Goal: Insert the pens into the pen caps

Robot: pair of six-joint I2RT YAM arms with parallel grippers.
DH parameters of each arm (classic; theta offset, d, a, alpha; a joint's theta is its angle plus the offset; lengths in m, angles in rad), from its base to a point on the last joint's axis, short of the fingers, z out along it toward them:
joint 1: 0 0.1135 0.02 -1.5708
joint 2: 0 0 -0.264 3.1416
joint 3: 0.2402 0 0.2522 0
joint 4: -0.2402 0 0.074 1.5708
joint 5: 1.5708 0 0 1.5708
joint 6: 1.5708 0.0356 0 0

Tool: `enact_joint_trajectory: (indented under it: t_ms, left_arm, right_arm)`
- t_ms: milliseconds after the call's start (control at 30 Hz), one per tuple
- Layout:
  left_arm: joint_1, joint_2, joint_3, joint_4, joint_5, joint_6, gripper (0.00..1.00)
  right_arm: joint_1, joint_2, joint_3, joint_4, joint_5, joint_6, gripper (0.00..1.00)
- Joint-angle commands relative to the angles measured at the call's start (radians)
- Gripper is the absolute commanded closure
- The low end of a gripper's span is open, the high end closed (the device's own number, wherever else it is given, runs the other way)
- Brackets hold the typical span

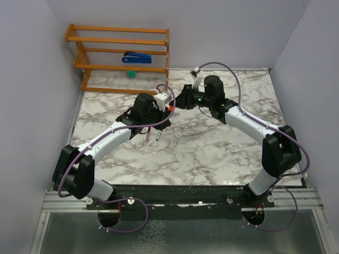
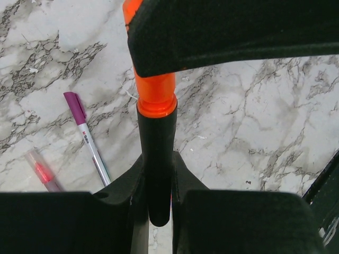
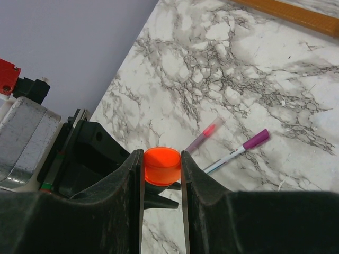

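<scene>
My left gripper [image 2: 158, 159] is shut on the short thick black marker [image 2: 157, 148], held above the table. A bright orange cap [image 2: 155, 95] sits over the marker's far end, its rim against the black barrel. My right gripper [image 3: 161, 159] is shut on that orange cap [image 3: 161, 165]; one of its fingers [image 2: 238, 32] crosses the top of the left wrist view. Both grippers meet near the table's middle back, at the cap [image 1: 172, 107]. On the marble lie a silver-grey pen [image 2: 90, 145] with a purple cap on it and a pink pen [image 2: 42, 172] under a pale cap.
A wooden rack [image 1: 122, 50] stands at the back left with a blue stapler [image 1: 137, 56] on a shelf and a small green ball [image 1: 131, 74] below it. The two lying pens [image 1: 153, 135] rest just in front of the left gripper. Grey walls close in both sides.
</scene>
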Motion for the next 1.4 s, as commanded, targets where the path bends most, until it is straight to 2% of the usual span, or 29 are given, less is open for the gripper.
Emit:
enact_joint_trajectory:
  t_ms: [0, 333, 700, 967, 1233, 1367]
  left_arm:
    - [-0.002, -0.062, -0.003, 0.075, -0.050, -0.001, 1.00]
    - [-0.002, -0.040, 0.042, 0.129, -0.054, -0.028, 1.00]
    - [-0.002, 0.013, 0.149, 0.156, -0.104, 0.014, 1.00]
    - [-0.002, 0.034, 0.215, 0.150, -0.148, 0.064, 1.00]
    - [0.005, 0.007, 0.216, 0.145, -0.178, 0.103, 1.00]
    - [0.014, -0.028, 0.198, 0.156, -0.190, 0.103, 1.00]
  right_arm:
    - [0.016, -0.013, -0.043, -0.019, -0.012, -0.001, 1.00]
    - [0.025, -0.004, -0.086, 0.111, -0.095, 0.110, 1.00]
    - [0.050, -0.013, -0.147, 0.188, -0.147, 0.163, 1.00]
    - [0.070, -0.025, -0.182, 0.195, -0.186, 0.148, 1.00]
    - [0.080, -0.013, -0.227, 0.279, -0.287, 0.149, 1.00]
    - [0.081, -0.007, -0.224, 0.238, -0.280, 0.116, 1.00]
